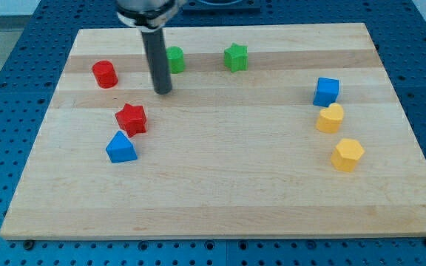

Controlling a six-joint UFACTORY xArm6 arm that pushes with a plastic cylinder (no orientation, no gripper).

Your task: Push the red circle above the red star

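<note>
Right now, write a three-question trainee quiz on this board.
1. True or false: my tip touches the red circle.
2. Which block lies just below the red star?
A. blue cube
B. blue triangle
C. yellow heart
3. Fill in: the rod partly hides a ____ block at the view's top.

Key:
1. False: the tip is apart from it, to the view's right.
2. B, the blue triangle.
3. Green: the green block, left of the green star. The blue cube and yellow heart sit at the view's right.
</note>
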